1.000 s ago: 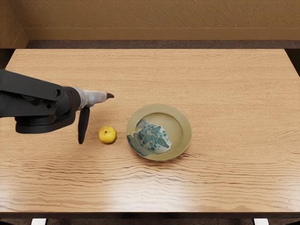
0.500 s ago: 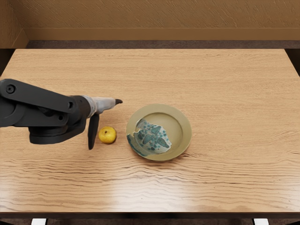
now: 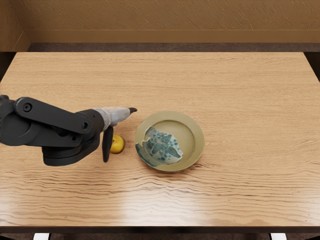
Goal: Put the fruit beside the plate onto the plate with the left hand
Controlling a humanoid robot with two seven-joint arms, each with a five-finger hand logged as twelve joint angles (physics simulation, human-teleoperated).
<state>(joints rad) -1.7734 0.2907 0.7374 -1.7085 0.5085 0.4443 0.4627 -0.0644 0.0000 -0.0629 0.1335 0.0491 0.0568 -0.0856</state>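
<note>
The left hand point(image 3: 111, 120), spread and empty, should be lowered squarely over the fruit point(image 3: 119, 145) just below it before being closed.

I see a broad wooden table point(image 3: 225, 75), light with strong grain, filling most of my view. Beyond its far edge runs a dark strip of floor point(image 3: 175, 47), then a tan skirting board point(image 3: 175, 36) under a brown textured wall point(image 3: 175, 15). A side wall point(image 3: 10, 25) stands past the table's far left corner. A pale sheen point(image 3: 150, 200) lies near its front edge.
</note>
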